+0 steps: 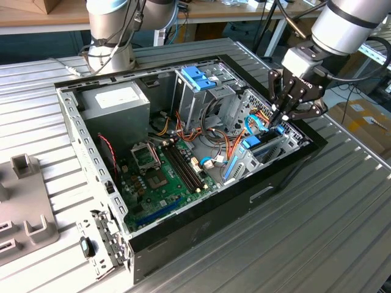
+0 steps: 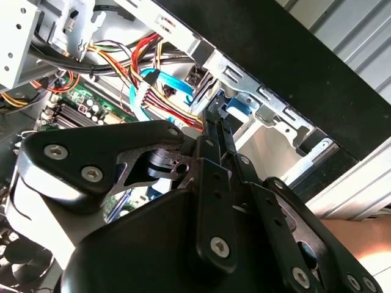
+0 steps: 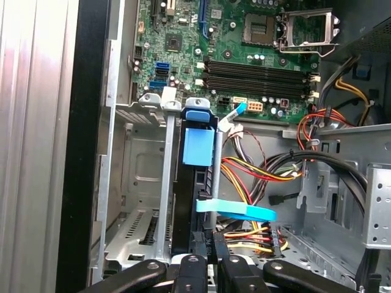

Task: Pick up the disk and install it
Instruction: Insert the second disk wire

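Your gripper [image 1: 282,117] sits at the right of the exterior view, over the drive bay at the open case's [image 1: 73,113] front corner. Its fingers are drawn narrow onto the disk's [image 3: 197,183] upper edge. In the first wrist view the disk stands on edge in the bay slot, long axis running down into it, blue tab [image 3: 198,146] toward the motherboard [image 3: 244,55]. A metal rail [image 3: 166,177] flanks one side closely, loose cables [image 3: 256,171] the other.

no legible text, labels or numbers anywhere but on the gripper
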`<state>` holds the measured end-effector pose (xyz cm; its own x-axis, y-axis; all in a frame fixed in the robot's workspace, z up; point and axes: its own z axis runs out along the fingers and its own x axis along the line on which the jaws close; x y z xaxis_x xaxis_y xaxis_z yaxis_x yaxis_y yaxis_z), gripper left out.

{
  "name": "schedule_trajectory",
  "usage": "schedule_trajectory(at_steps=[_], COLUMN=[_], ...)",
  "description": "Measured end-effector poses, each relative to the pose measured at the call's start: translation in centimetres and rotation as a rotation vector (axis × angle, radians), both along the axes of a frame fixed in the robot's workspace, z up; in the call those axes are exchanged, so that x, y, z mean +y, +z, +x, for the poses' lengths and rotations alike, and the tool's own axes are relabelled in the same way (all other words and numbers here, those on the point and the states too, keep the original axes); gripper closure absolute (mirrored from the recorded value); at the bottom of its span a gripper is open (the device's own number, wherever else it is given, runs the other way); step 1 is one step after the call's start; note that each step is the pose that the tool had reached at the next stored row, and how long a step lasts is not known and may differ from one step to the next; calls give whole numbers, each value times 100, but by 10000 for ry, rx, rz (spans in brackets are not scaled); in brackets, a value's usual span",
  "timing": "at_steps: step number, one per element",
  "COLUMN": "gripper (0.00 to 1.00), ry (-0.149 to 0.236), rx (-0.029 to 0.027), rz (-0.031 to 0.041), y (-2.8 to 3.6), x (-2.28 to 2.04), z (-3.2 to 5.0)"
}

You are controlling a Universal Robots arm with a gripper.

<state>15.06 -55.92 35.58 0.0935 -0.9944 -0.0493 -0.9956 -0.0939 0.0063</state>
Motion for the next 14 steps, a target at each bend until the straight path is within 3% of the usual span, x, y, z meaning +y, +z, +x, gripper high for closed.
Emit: schedule_trajectory(at_steps=[14], gripper=[84], ry=[0], rx=[0], rz=[0], y=[-39], x=[-26], z=[-37])
